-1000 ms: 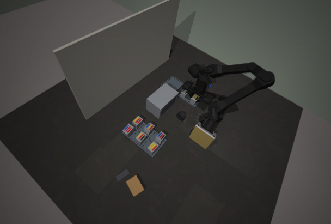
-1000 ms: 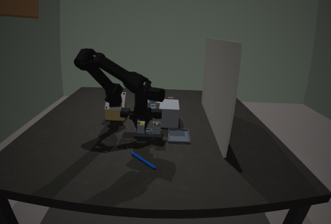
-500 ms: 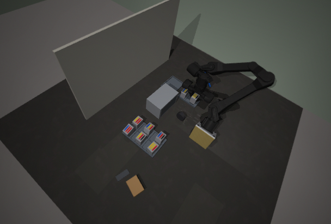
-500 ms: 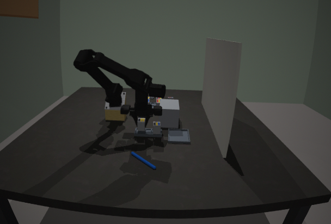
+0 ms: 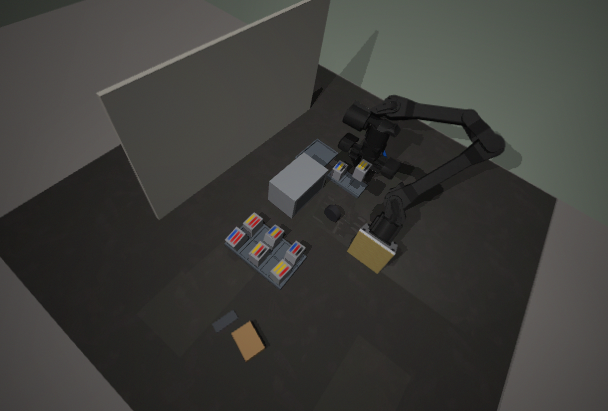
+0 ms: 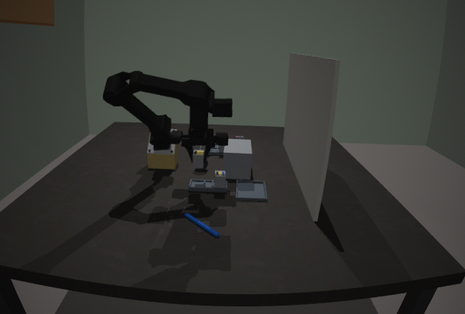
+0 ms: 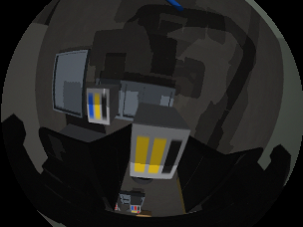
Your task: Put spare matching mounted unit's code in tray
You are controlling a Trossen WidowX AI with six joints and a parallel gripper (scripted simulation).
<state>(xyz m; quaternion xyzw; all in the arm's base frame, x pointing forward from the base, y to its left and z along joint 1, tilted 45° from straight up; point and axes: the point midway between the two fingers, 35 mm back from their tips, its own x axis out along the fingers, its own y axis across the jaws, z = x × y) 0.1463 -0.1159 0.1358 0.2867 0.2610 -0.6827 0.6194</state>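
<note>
Your gripper (image 5: 363,171) (image 6: 199,161) (image 7: 154,129), part-open, grips the yellow-yellow-black spare (image 5: 362,170) (image 6: 198,160) (image 7: 159,149), raised near the tray (image 5: 320,148) (image 6: 252,193) (image 7: 72,77) — probably light, rigid; keep hold of its plain sides.

The hand (image 5: 363,171) (image 6: 199,158) (image 7: 154,129) points down, its fingers closed on something.

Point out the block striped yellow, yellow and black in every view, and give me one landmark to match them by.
Top: the yellow-yellow-black block is just right of centre.
Exterior: left of centre, a little below mid-height, under the arm.
Wrist: near the centre, slightly low, between the fingers.
Shared landmark: the blue-yellow-black block.
</note>
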